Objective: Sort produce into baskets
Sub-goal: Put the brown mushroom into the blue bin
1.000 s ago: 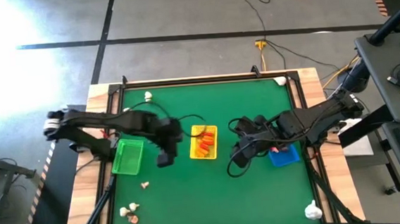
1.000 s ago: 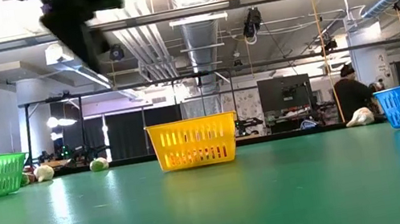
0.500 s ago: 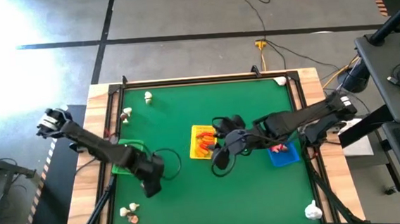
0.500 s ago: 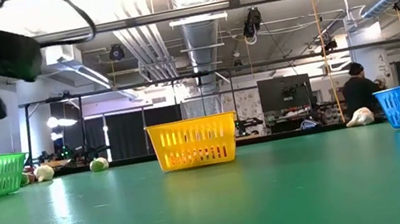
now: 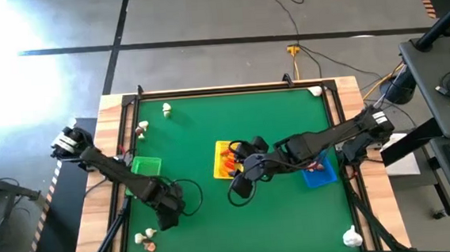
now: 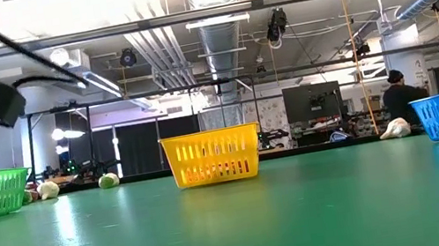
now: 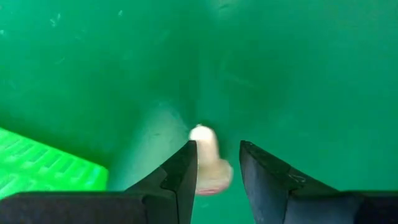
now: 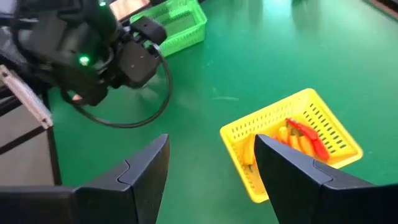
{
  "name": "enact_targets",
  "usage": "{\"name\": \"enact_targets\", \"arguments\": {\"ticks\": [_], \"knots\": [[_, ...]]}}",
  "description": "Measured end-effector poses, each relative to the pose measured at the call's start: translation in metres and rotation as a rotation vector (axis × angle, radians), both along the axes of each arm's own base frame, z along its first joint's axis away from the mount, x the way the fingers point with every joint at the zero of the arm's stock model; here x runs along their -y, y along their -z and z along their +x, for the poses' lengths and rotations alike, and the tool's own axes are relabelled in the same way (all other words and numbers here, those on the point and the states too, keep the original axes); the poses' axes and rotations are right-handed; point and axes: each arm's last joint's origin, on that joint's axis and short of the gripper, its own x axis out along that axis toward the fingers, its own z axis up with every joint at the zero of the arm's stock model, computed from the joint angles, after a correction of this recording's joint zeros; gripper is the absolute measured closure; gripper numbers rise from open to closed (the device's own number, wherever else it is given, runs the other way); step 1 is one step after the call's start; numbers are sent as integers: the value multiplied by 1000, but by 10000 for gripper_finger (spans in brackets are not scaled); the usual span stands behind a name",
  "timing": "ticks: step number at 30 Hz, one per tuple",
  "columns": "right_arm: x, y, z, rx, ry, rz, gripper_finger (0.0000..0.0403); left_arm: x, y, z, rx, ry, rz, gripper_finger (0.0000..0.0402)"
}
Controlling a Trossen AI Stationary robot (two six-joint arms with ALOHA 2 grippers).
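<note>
My left gripper (image 5: 168, 217) is low over the table, near the green basket (image 5: 145, 170). Its open fingers stand on either side of a small cream produce piece (image 7: 207, 155) that lies on the green mat; I cannot tell if they touch it. My right gripper (image 5: 237, 190) is open and empty above the mat, just on the near side of the yellow basket (image 5: 227, 159), which holds orange and red pieces (image 8: 298, 140). The blue basket (image 5: 320, 175) stands to the right, under the right arm.
Loose pieces lie near the left front corner (image 5: 144, 239), at the far left (image 5: 166, 109) (image 5: 142, 128), at the far right corner (image 5: 315, 91) and the near right corner (image 5: 352, 235). A person (image 6: 399, 102) stands in the room behind.
My left gripper has gone from beside the yellow basket toward the table's near edge and a little left, and down over the cream piece. My right gripper has gone from the blue basket toward the table's left, to the near side of the yellow basket.
</note>
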Motion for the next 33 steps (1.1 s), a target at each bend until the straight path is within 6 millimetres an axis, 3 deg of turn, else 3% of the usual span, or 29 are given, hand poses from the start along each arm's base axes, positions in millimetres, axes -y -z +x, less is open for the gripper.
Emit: {"name": "enact_targets", "arguments": {"ticks": [10, 18, 23, 27, 30, 33], "knots": [[-2, 1, 0, -3, 8, 64, 177, 3, 19, 3, -106, 83, 40, 302], [-3, 1, 0, -15, -21, 118, 177, 10, 14, 15, -61, 165, 61, 391], [-7, 3, -3, -55, -80, 115, 177, 23, -12, 31, 133, 227, 157, 395], [-18, 14, -22, -237, -111, 62, 177, 40, -42, 53, 430, 417, 298, 397], [-32, 24, -45, -420, -102, 14, 177, 44, -47, 79, 637, 524, 355, 397], [-53, 39, -65, -500, -74, -41, 177, 40, -41, 115, 807, 558, 206, 399]]}}
